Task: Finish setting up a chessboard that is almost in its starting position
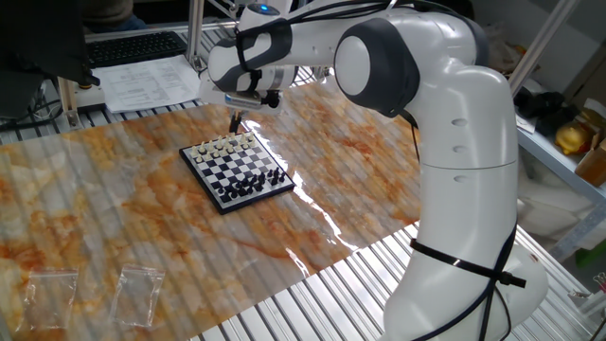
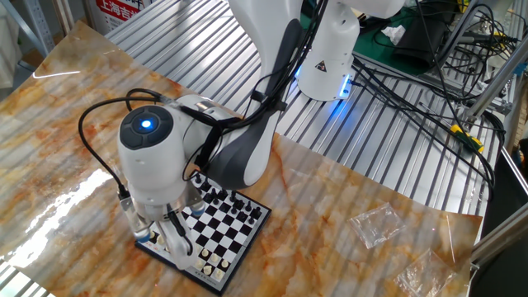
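Observation:
The small chessboard (image 1: 237, 169) lies on the marbled table, with cream pieces along its far edge and black pieces along its near edge. It also shows in the other fixed view (image 2: 233, 232), partly hidden by the robot's wrist. My gripper (image 1: 234, 121) points down just above the cream-piece edge of the board, and shows low beside the board in the other fixed view (image 2: 172, 238). Its dark fingertips look pressed close together. Whether a piece sits between them is too small to tell.
Two clear plastic bags (image 1: 49, 289) (image 1: 140, 294) lie near the table's front left; they show at the right in the other view (image 2: 375, 224). Papers and a keyboard (image 1: 133, 47) sit beyond the far edge. The robot's base (image 2: 326, 58) and cables stand behind.

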